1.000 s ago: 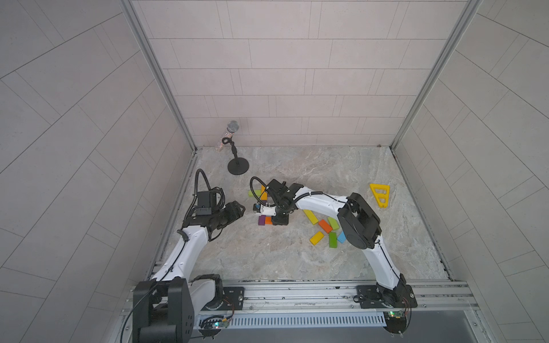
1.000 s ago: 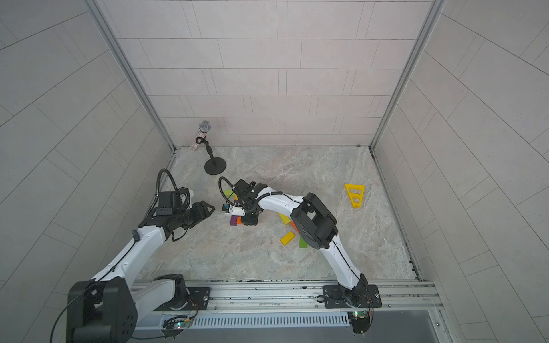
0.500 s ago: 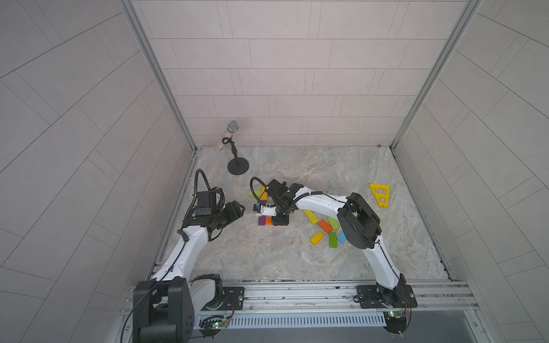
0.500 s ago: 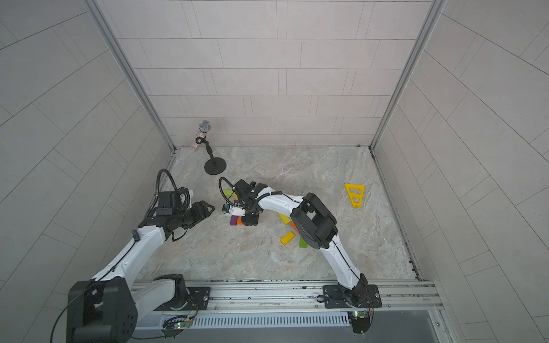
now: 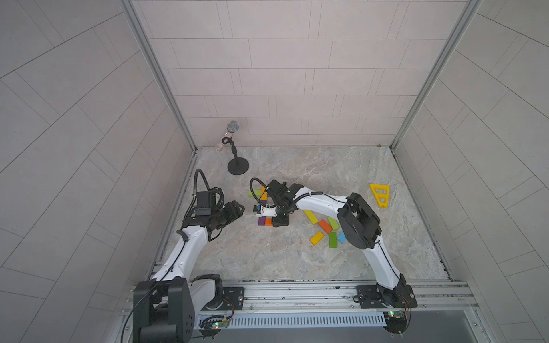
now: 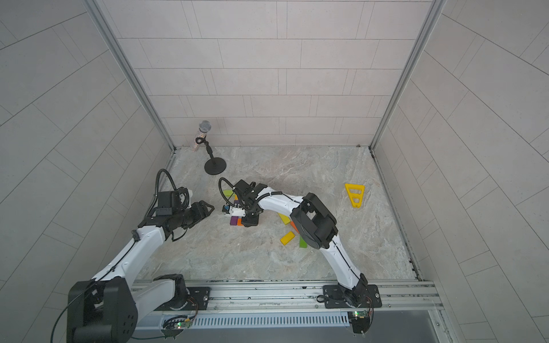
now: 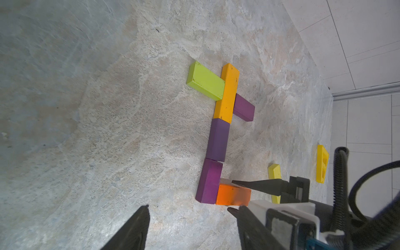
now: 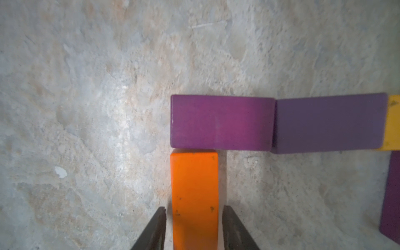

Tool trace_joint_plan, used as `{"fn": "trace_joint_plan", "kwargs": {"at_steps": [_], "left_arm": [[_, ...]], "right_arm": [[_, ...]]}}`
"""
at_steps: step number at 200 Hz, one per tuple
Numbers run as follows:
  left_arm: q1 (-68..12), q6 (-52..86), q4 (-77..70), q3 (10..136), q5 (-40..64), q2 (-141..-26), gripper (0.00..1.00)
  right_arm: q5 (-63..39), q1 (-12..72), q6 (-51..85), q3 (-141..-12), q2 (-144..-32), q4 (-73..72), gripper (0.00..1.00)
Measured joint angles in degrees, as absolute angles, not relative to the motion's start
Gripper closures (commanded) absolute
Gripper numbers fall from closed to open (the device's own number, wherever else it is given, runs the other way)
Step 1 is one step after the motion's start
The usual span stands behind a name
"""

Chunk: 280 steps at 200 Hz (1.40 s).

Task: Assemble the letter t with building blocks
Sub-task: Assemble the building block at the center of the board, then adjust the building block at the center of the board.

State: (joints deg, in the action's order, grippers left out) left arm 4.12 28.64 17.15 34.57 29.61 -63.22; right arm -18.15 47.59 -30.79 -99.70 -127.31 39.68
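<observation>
The building blocks form a line on the stone floor: a lime green block point(image 7: 205, 81) and a short purple one point(image 7: 243, 108) flank a yellow-orange block point(image 7: 227, 93), followed by two purple blocks point(image 7: 217, 139) point(image 7: 210, 180). An orange block point(image 8: 194, 194) lies flat, its end against the last purple block point(image 8: 220, 122). My right gripper point(image 8: 194, 208) straddles the orange block, open, with a thin gap on each side. In a top view it sits low over that spot point(image 5: 279, 221). To the left of the blocks my left gripper point(image 7: 188, 208) hovers open and empty point(image 5: 237, 208).
Loose blocks lie right of the line under my right arm: yellow point(image 5: 309, 216), orange point(image 5: 325, 225), lime point(image 5: 333, 223), yellow point(image 5: 316, 237), green point(image 5: 333, 240), light blue point(image 5: 341, 237). A yellow triangular frame point(image 5: 379, 194) lies far right. A microphone stand point(image 5: 237, 166) stands at the back.
My right gripper's jaws have parted from the orange block, which now rests on the floor. The left arm has not moved.
</observation>
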Motion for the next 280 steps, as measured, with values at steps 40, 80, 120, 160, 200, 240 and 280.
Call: {"fn": "trace_joint_plan", "kwargs": {"at_steps": [40, 80, 120, 160, 200, 240, 280], "left_arm": [[4.1, 28.7, 16.8, 34.3, 29.8, -63.4, 0.32], [4.1, 28.9, 16.6, 34.1, 30.0, -64.2, 0.42], [3.9, 28.8, 16.0, 34.1, 30.8, -67.0, 0.67], [-2.3, 25.4, 20.1, 39.1, 26.5, -72.2, 0.77], [-7.7, 20.3, 24.2, 45.3, 20.1, -79.3, 0.88], [-11.3, 17.2, 27.6, 45.4, 15.0, -81.8, 0.92], [-14.7, 16.9, 27.2, 45.4, 13.4, -84.4, 0.91]], "right_arm": [[-18.2, 47.6, -31.0, -99.4, -127.3, 39.7, 0.46], [-17.6, 47.6, -30.3, -99.5, -127.1, 40.3, 0.43], [-15.8, 47.5, -27.6, -99.5, -120.4, 41.2, 0.40], [-13.1, 46.5, -13.6, -97.8, -105.8, 40.0, 0.40], [-14.7, 45.2, 3.4, -84.4, -99.3, 35.9, 0.39], [-14.9, 45.2, 12.9, -76.7, -101.6, 36.2, 0.39], [-14.5, 44.7, 18.1, -76.9, -101.6, 35.6, 0.39]]}}
